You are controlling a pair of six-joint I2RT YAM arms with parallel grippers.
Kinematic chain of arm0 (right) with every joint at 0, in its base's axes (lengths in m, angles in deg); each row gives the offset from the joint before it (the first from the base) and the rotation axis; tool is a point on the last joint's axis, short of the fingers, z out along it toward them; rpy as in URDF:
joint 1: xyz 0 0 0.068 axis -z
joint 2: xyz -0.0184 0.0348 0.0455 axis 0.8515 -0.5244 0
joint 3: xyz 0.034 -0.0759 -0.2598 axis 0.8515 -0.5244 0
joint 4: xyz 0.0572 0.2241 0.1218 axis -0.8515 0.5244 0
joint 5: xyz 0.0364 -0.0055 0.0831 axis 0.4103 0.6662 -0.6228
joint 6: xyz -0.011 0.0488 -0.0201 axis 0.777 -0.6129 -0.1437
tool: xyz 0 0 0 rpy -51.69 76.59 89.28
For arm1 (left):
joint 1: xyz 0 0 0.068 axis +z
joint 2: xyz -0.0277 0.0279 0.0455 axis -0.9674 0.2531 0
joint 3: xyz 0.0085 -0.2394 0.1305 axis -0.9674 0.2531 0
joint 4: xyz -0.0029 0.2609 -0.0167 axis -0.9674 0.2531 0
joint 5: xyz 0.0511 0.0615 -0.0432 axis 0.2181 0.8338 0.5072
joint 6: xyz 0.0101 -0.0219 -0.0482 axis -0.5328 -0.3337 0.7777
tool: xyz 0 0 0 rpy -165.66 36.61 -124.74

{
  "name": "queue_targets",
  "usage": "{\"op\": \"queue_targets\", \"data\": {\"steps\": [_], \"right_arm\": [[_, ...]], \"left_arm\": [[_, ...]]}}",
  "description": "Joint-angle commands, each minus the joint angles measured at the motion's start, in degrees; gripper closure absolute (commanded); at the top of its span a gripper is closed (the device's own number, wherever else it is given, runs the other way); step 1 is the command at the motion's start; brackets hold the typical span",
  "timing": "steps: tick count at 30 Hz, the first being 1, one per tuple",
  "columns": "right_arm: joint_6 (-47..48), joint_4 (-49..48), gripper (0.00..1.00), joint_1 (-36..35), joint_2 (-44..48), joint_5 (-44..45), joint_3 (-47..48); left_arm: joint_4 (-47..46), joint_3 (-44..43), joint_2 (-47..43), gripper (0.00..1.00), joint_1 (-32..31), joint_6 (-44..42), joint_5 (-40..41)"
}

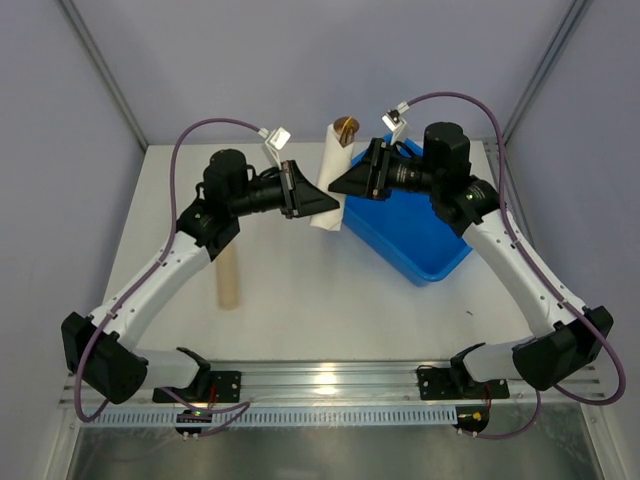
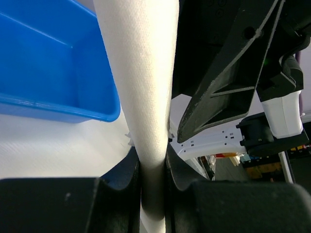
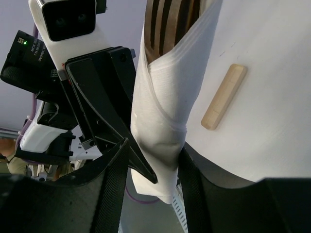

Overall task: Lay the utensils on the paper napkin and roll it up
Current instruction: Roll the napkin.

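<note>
From above, the paper napkin (image 1: 333,155), rolled round the utensils (image 1: 346,126), was seen between both arms, its long axis running 12 to 6. In the left wrist view, the left gripper (image 2: 153,177) was clamped on the roll's lower part. In the right wrist view, the right gripper (image 3: 155,170) was seen closing on the roll, fork tines exposed at 12.

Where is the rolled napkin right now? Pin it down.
In the top view the rolled napkin is at centre-back of the table. It is pinched in the left gripper, with the right gripper closing on it, just left of the blue bin.
</note>
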Motion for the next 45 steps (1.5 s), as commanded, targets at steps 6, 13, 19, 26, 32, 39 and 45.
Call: {"op": "queue_targets", "data": {"steps": [6,13,19,26,32,39,45], "right_arm": [[-3.27,-7.58,0.59,0.93,0.78,-2.30,-3.15],[-7.13,-13.20,0.62,1.98,1.14,-3.61,-5.79],[-8.45,-15.75,0.62,2.16,1.23,-4.93,-7.02],[-12.92,-25.84,0.62,2.16,1.49,-6.95,-10.61],[-15.48,-31.39,0.61,2.16,1.14,-7.83,-11.59],[-19.52,-37.72,0.79,2.25,-0.44,-8.89,-11.94],[-20.41,-39.14,0.96,2.25,-0.09,-9.07,-12.20]], "left_arm": [[-8.16,-1.16,-0.23,1.00,0.35,2.58,-4.09],[-9.57,-0.46,-0.14,1.00,0.35,3.37,-5.06],[-9.93,-0.46,-0.23,1.00,0.35,3.46,-5.59],[-14.13,0.51,-0.06,1.00,0.35,5.65,-7.25],[-16.16,0.68,0.21,1.00,0.35,7.15,-8.40],[-17.66,1.13,0.12,1.00,0.35,8.20,-9.01],[-16.52,0.78,0.30,1.00,0.44,7.68,-8.66]]}}
